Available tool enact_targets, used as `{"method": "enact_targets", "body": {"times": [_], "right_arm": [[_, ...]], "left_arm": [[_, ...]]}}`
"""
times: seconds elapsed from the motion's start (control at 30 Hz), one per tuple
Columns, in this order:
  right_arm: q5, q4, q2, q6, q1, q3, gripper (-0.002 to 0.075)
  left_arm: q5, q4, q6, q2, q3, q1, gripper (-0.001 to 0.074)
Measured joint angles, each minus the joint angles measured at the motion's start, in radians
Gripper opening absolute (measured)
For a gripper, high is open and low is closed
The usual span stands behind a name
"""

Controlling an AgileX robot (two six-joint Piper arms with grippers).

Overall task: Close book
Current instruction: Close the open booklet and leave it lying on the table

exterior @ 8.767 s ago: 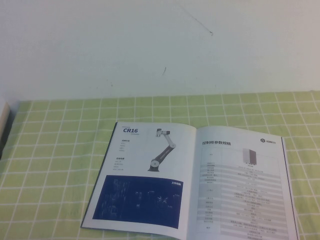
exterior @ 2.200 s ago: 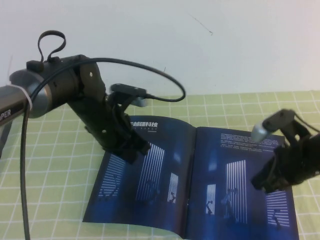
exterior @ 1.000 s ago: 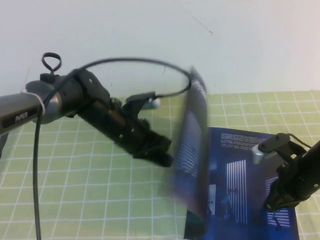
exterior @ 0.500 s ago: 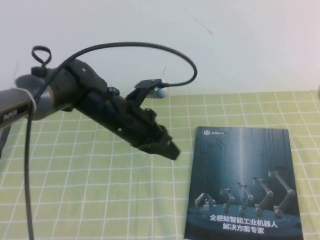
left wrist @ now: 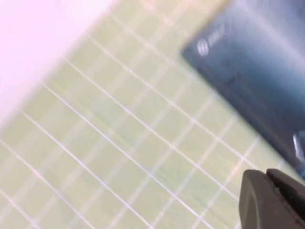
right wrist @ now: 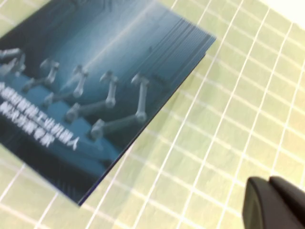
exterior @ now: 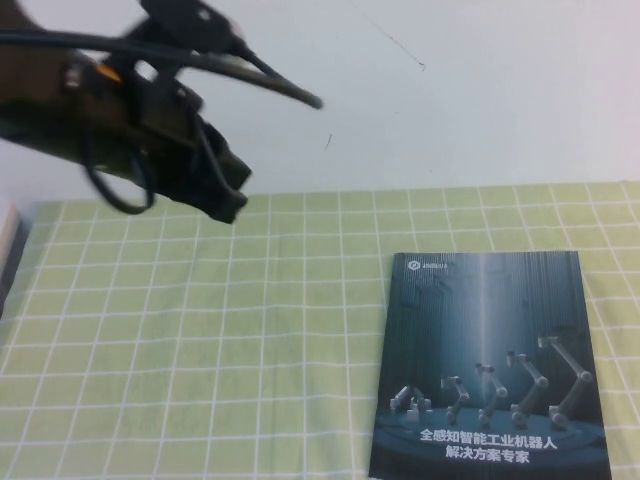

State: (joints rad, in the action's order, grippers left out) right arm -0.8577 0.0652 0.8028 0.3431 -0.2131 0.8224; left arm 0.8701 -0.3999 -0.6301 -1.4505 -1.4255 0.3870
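The book (exterior: pixel 485 365) lies closed and flat on the right side of the table, its dark blue cover with robot-arm pictures facing up. It also shows in the left wrist view as the book (left wrist: pixel 257 71) and in the right wrist view as the book (right wrist: pixel 90 86). My left gripper (exterior: pixel 225 205) hangs high over the table's far left, well away from the book, with nothing in it. In its wrist view the left gripper (left wrist: pixel 268 177) has its two fingers pressed together. The right gripper (right wrist: pixel 269 183) is shut and empty, above the cloth beside the book. The high view does not show it.
A green checked cloth (exterior: pixel 200 330) covers the table, with a white wall (exterior: pixel 450 90) behind it. A pale object (exterior: pixel 8 240) sits at the far left edge. The left arm's black cable (exterior: pixel 270 75) loops above the table.
The left arm has risen and pulled back to the left, away from the book. The book, swung shut earlier, still lies closed. The right arm stays out of the high view.
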Motion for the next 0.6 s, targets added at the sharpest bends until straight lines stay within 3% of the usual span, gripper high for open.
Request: {"method": "enact_targets", "body": {"times": [0.2, 0.33, 0.6], "right_arm": [[0.040, -0.075, -0.209, 0.000, 0.000, -0.188, -0.0001], [0.110, -0.171, -0.346, 0.000, 0.000, -0.315, -0.0001], [0.166, -0.203, -0.491, 0.000, 0.000, -0.466, -0.0001]], "left_arm": [[-0.173, 0.009, 0.011, 0.256, 0.189, 0.000, -0.0004], [-0.313, 0.016, 0.003, 0.424, 0.400, 0.000, -0.0004], [-0.465, 0.063, -0.039, 0.657, 0.749, 0.000, -0.0004]]}}
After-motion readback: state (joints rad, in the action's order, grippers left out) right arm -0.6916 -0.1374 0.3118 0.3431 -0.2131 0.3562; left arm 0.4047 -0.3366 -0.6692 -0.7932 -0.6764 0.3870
